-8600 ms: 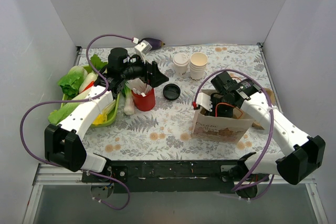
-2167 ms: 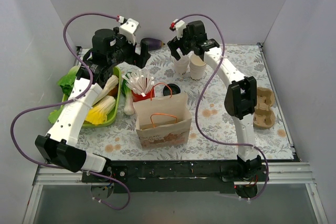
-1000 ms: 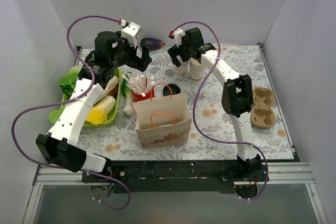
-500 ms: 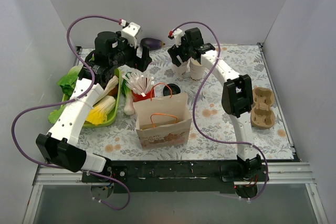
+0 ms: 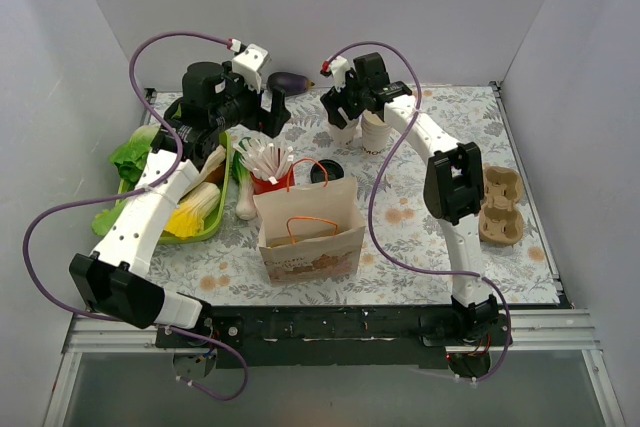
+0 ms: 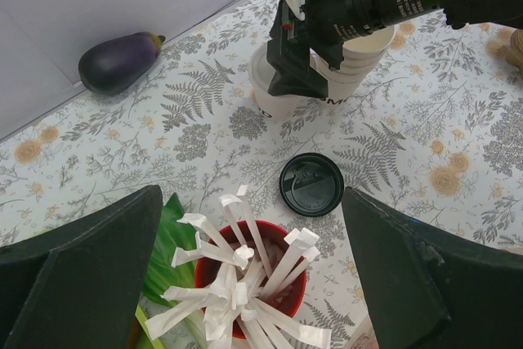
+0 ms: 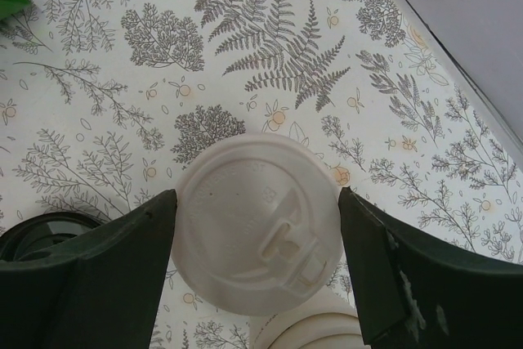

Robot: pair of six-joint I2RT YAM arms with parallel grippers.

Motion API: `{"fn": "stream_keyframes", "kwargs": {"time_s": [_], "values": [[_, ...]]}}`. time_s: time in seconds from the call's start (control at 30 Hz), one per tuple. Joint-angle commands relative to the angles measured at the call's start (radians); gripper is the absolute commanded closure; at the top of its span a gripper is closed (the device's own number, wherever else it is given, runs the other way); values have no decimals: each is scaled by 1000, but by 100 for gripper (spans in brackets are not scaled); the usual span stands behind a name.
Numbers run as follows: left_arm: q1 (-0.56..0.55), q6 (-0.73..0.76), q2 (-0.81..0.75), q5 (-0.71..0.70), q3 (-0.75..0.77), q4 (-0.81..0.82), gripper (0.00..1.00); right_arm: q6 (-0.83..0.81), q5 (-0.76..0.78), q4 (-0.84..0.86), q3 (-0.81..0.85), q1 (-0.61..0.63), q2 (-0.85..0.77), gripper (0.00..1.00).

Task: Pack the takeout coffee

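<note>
My right gripper (image 7: 255,195) is down over the takeout coffee (image 7: 257,239). The cup stands on the table (image 5: 420,227) close to the far edge, about midway along it. From the wrist, one finger lies against each side of the round white lid with no gap showing, so the gripper is closed on the cup. The lid has raised lettering around its rim, but I cannot read it.

Touching the coffee on its right is the stack of lidless cups (image 6: 364,51). Dark print shows on its side and only the letters "MO" are clear. The lens barrel of my right wrist camera has small white lettering that is too fine to make out.

My left gripper (image 6: 252,202) hangs wide open with nothing between its fingers. It is over the red cup (image 6: 296,285) of white wrapped straws (image 6: 233,259), towards the far left of the table. The flat black lid (image 6: 310,184) lies just beside the red cup, nearer than the coffee. The eggplant (image 6: 118,61) lies at the far edge, left of the coffee.

The paper bag (image 5: 310,237) stands upright towards the near edge, and its print is too small to read. A brown cup carrier (image 5: 500,207) sits by the right edge. A green tray (image 5: 205,229) of vegetables sits along the left edge.
</note>
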Motion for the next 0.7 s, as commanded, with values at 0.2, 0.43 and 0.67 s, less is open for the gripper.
{"fn": "stream_keyframes", "kwargs": {"time_s": [0.2,0.43,0.67], "values": [[3,-8,-55,16,-30,27,7,-8,-56,-14,-4,17,-125,46],[5,-8,-58,16,-27,33,7,-3,-70,-34,-26,26,-220,47],[5,-16,-55,33,-32,56,6,-50,-71,-94,-177,26,-404,48]]}}
